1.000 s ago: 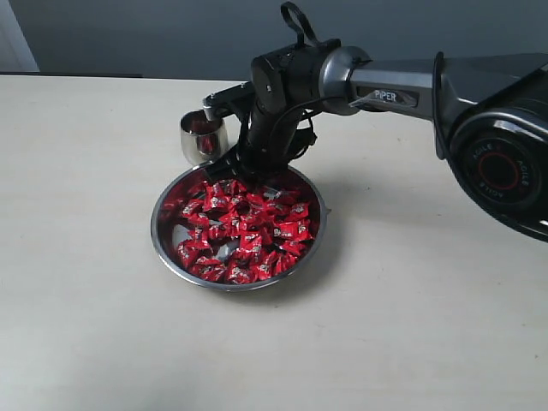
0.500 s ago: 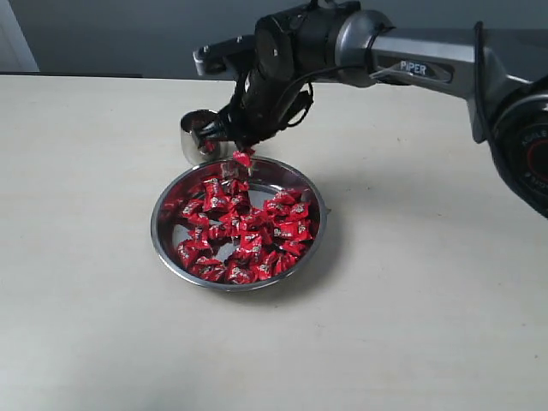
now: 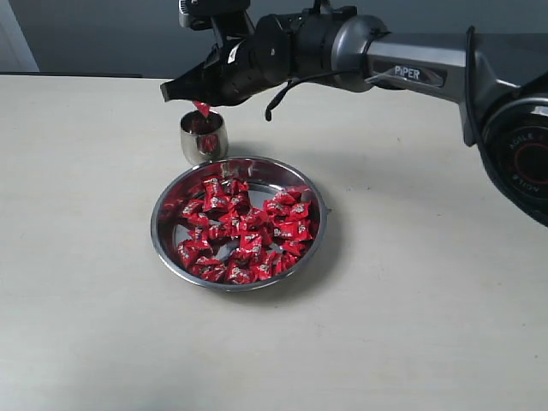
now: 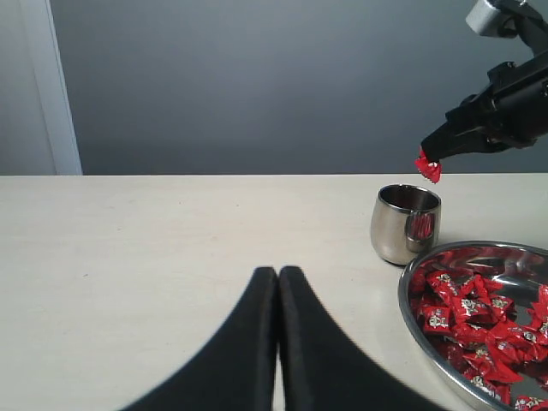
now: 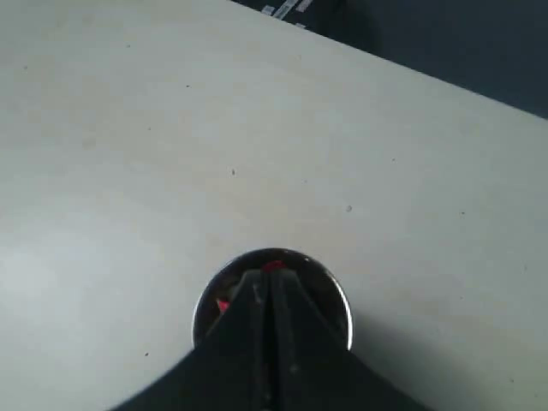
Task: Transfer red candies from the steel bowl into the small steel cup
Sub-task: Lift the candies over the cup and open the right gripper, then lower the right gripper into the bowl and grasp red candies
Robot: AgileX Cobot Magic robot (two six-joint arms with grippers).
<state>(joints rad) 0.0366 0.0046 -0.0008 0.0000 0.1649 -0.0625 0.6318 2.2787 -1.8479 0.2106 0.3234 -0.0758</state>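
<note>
The steel bowl (image 3: 313, 242) sits mid-table, filled with many red candies (image 3: 244, 231). Just behind its left rim stands the small steel cup (image 3: 202, 139), with red showing inside. My right gripper (image 3: 199, 101) hangs directly over the cup, shut on one red candy (image 3: 204, 109) that dangles from its tips. The left wrist view shows that candy (image 4: 427, 167) above the cup (image 4: 404, 223) and the bowl (image 4: 419, 321) beside it. In the right wrist view the shut right gripper (image 5: 271, 276) covers the cup (image 5: 338, 291). My left gripper (image 4: 278, 276) is shut and empty, high over bare table.
The pale table (image 3: 428, 325) spreads wide around the bowl. A dark wall (image 3: 103, 34) runs behind its far edge. The right arm (image 3: 411, 68) reaches in from the right, above the table.
The right gripper lifted a red candy out of the bowl and carried it up and to the left, from the bowl's back rim to above the cup.
</note>
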